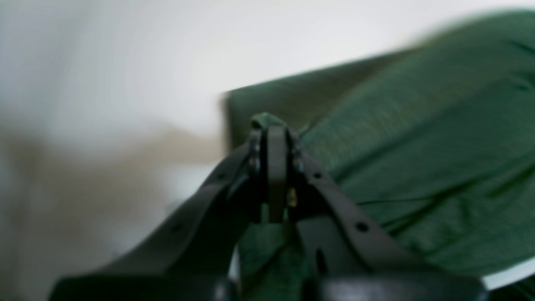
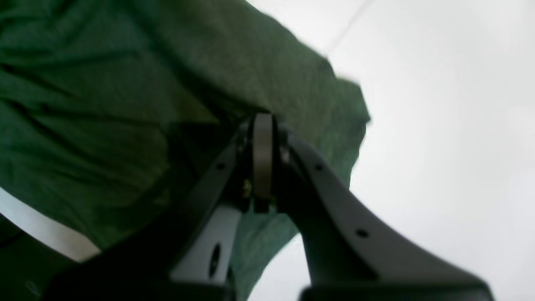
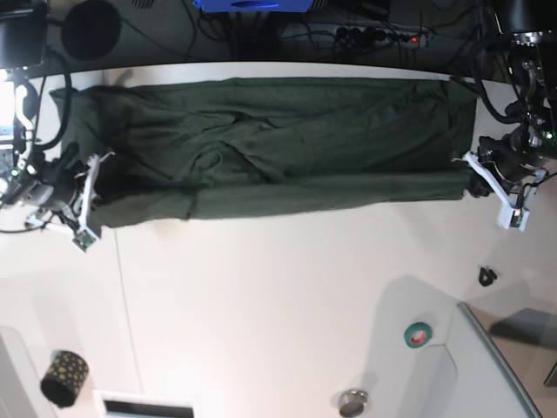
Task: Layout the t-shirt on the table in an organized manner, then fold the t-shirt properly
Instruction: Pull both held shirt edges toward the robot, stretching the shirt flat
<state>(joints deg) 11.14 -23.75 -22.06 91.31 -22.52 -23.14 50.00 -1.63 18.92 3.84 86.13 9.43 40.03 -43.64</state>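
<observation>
Now, t-shirt [image 3: 278, 148] stretched left-right across table [image 3: 261, 305], folded lengthwise

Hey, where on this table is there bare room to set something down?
Bare table lies between the t-shirt and the near edge. Crowded spots: green tape roll, metal cap, grey tray, dotted roll.

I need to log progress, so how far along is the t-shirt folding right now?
Done: the t-shirt lies stretched across the far side of the table, already doubled into a long band, still wrinkled in the middle. In hand: the left gripper and right gripper are each shut on an end of the band's near edge. Left: smoothing it and folding the band crosswise into a compact stack.
</observation>
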